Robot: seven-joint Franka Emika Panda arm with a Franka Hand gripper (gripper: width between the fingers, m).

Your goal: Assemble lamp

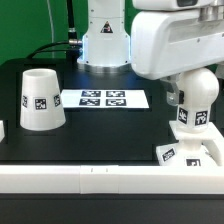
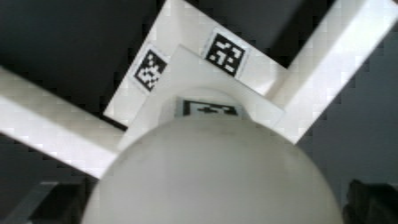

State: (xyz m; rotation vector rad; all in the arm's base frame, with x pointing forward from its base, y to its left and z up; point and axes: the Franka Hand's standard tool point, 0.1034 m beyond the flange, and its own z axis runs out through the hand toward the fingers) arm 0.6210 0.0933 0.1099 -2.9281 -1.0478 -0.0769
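On the black desk [image 1: 100, 130], near its front right corner, the bulb [image 1: 193, 100] stands on the base [image 1: 190, 152]. The shade [image 1: 41, 99] waits apart near the left edge, not yet mounted. The gripper [image 1: 178, 88] is mostly open and holds nothing.

The white arm's pedestal stands at the far edge of the table in the exterior view, near the middle of the frame. Its bulky white wrist housing reaches across the upper part of the exterior view's right side and hangs low over the table there. The gripper [image 1: 186, 95] points straight down beneath the wrist with its jaws spread wide, but not to their limit; in the wrist view the two dark fingertips [image 2: 54, 204] show dimly at the frame's corners, set well apart, and whether they touch anything cannot be told.
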